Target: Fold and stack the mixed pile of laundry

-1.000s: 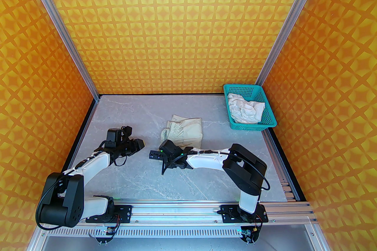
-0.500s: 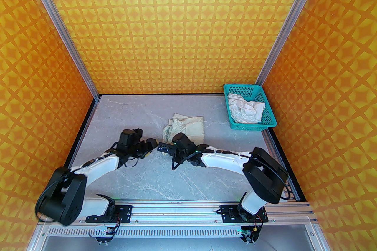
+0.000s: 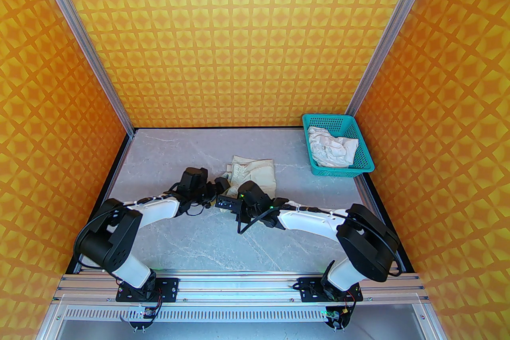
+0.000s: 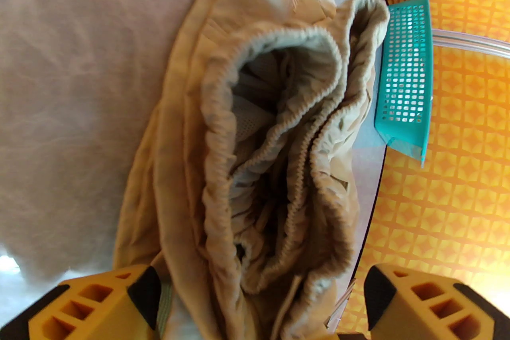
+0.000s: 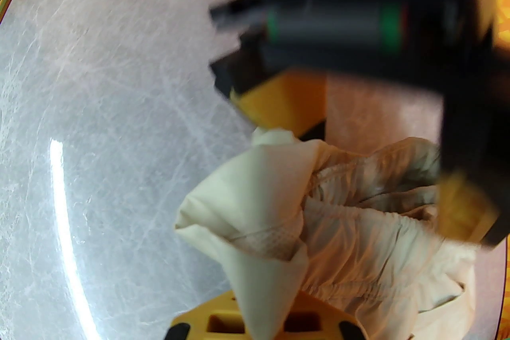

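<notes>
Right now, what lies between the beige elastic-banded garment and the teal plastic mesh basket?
Bare grey tabletop, between garment and basket, in the top external view.

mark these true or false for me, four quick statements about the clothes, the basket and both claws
1. The white shirt lies in the teal basket. True.
2. The left claw is clamped shut on the beige garment. False: its jaws stand wide open, one on either side of the garment's gathered end.
3. The right claw is shut on a fold of the beige garment. True.
4. The beige garment sits inside the teal basket. False: it lies on the table, apart from the basket.
</notes>
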You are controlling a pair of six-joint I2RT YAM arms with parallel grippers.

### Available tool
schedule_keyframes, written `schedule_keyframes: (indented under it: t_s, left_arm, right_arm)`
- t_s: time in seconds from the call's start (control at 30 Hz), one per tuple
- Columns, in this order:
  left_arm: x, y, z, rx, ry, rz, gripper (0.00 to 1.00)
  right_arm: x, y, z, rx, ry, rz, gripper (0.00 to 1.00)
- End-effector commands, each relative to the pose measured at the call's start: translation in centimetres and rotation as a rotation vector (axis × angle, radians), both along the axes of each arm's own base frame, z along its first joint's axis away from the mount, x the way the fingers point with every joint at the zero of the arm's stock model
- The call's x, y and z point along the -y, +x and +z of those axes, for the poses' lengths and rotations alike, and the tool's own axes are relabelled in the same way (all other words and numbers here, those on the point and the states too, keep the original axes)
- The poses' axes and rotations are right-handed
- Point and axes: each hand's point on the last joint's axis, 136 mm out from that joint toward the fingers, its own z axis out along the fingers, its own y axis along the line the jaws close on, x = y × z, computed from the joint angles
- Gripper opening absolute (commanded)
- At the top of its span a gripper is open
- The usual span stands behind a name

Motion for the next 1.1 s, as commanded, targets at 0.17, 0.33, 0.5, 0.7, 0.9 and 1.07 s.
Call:
schedule_keyframes:
  t_s: [0.17,0.33,0.5,0.7,0.9,1.07]
  left_arm:
    - [-1.7,-0.4,0.5,-0.026,0.125,0.038,0.93]
    - [-4.3,-1.6,1.1,-0.037,0.162,0.075,0.98]
    - [-2.8,-1.4,1.4,-0.049,0.102,0.061,0.99]
    - [-2.4,-1.8,0.0,-0.143,0.094,0.104,0.99]
    - [-0.5,-1.0,0.4,-0.155,0.05,0.114,0.99]
    - [0.8,-0.7,-0.5,-0.188,0.004,0.132,0.99]
  right_arm:
    - [0.1,0.7,2.2,0.069,0.062,0.002,0.0]
    - [0.2,0.6,2.4,0.073,0.067,0.007,0.0]
    - [0.1,0.5,2.3,0.066,0.073,0.014,0.0]
    - [0.1,0.4,2.7,0.072,0.082,0.019,0.0]
    - [0.0,0.3,2.8,0.069,0.088,0.025,0.0]
    - [0.0,0.3,3.1,0.072,0.092,0.028,0.0]
